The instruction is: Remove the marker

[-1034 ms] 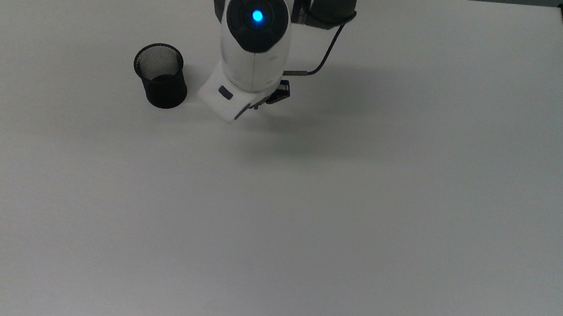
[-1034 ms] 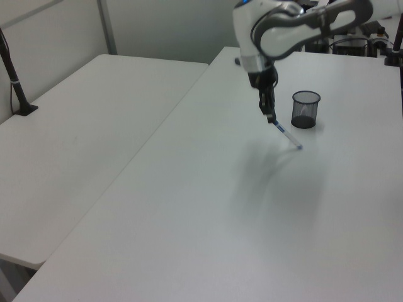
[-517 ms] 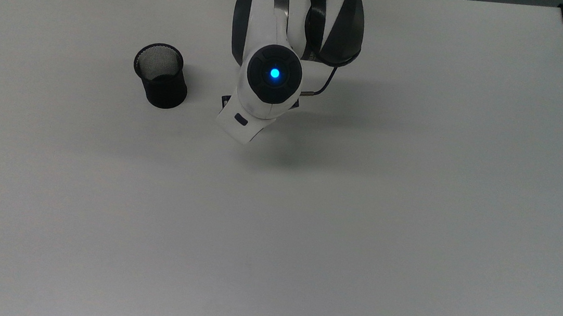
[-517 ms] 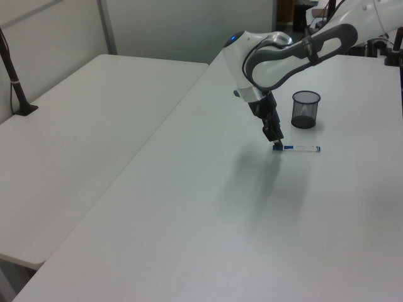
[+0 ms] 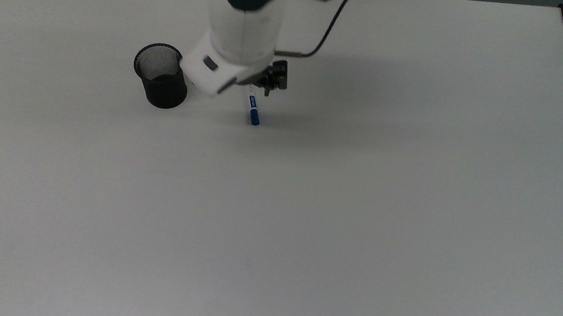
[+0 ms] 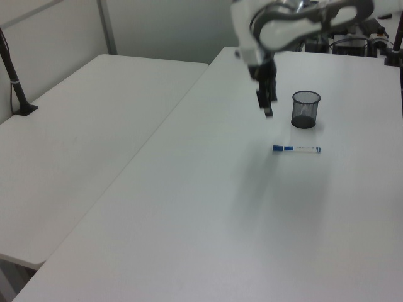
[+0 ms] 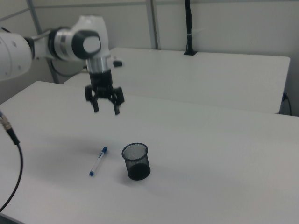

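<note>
Marker (image 7: 97,161) lies flat on the table (image 5: 359,213) beside the cup (image 7: 136,161), toward the far edge in the top view. Gripper (image 7: 105,106) hangs above, fingers spread, holding nothing. We judge removal done; we should lift clear without clipping the cup.

The marker (image 5: 252,108) lies flat on the white surface (image 5: 307,208), its blue cap toward the top view's bottom; its other end runs under the arm. A black mesh cup (image 5: 160,75) stands upright near it — on the top view's left; the end effector (image 5: 272,78) hangs above the marker's upper end.
</note>
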You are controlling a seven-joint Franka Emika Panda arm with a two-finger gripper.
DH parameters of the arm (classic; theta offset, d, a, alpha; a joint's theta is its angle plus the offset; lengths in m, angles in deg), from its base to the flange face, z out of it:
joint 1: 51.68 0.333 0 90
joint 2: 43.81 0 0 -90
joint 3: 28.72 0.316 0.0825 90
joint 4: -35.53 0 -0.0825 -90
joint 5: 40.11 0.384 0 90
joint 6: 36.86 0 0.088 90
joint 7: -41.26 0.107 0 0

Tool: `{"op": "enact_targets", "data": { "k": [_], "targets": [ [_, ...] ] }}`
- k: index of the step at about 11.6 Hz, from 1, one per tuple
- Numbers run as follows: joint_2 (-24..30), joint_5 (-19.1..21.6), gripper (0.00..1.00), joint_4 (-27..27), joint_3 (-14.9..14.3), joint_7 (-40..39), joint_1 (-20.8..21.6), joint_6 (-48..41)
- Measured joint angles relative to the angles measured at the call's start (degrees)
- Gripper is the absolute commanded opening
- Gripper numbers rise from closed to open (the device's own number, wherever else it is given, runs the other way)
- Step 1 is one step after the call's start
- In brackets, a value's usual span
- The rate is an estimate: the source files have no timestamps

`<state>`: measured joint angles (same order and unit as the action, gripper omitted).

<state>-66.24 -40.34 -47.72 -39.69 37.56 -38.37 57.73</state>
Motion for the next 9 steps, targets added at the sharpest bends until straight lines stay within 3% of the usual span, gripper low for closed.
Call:
{"op": "enact_targets", "data": {
  "k": [4,9],
  "targets": [
    [13.11,-0.01,1.0,-2.34,-0.01,0.44,-5.61,-2.04],
    [17.83,0.0,1.0,-5.8,0.84,0.9,-9.27,-2.04]
  ]
}}
